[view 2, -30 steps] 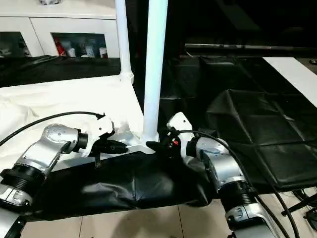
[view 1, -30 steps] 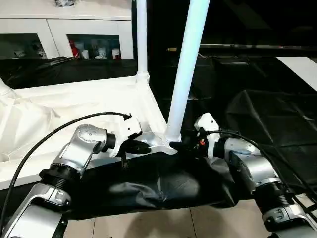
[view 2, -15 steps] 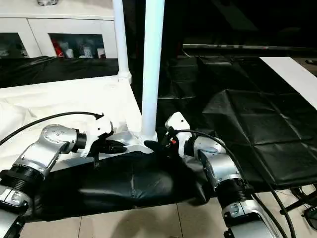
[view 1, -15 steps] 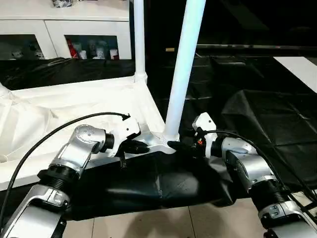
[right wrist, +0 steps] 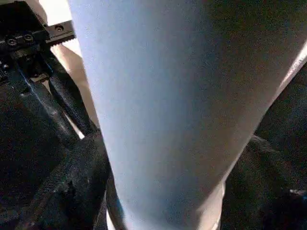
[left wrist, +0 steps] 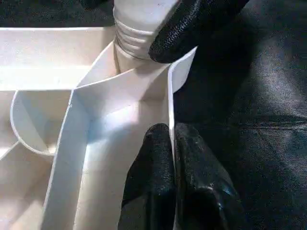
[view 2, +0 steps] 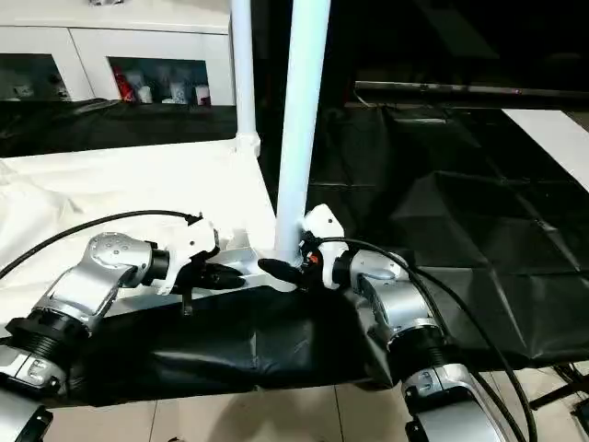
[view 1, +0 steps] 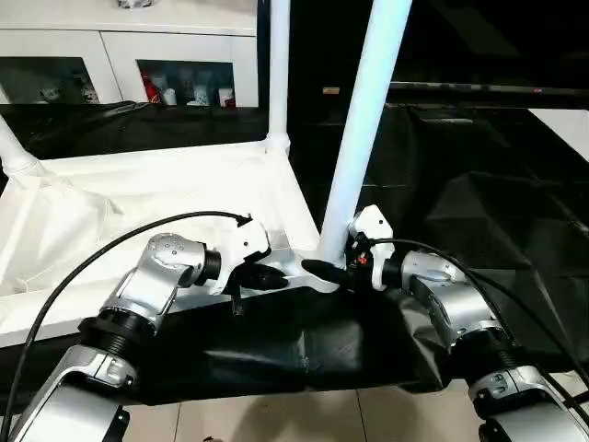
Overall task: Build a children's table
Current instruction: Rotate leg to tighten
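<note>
We see the children's table [view 1: 184, 189] lying upside down on a large table covered with black cloth [view 1: 479, 193]. Its ribbed underside faces up, and a part of it is covered by a crumpled white sheet [view 1: 55, 221]. Three white legs are visible. The near leg [view 1: 363, 129] stands upright in the round corner socket [view 1: 322, 269] closest to us, with a light tilt. The far leg [view 1: 278, 64] stands in the socket at the next corner behind it. A third leg [view 1: 14, 147] shows partly at the far left edge of the tabletop.

The left gripper [view 1: 276, 276] is closed on the thin side wall of the tabletop, just beside the near corner socket. In the left wrist view, its two black fingers [left wrist: 158, 187] pinch the white rim [left wrist: 170, 110] between them, one finger inside the frame and one outside, with almost no gap. The threaded end of the near leg [left wrist: 139, 28] sits in the socket ahead of them.

The right gripper [view 1: 324, 272] is at the foot of the near leg, from the other side. One black finger [view 2: 276, 271] reaches past the base of the leg, and in the left wrist view a black fingertip [left wrist: 192, 24] lies against the threaded end. The right wrist view shows the leg [right wrist: 177, 110] very close between the fingers. Its jaws stand around the leg, but we cannot tell whether they press it or are loose.

Behind the work stands a white cabinet with glass doors [view 1: 129, 69], with small objects inside.
</note>
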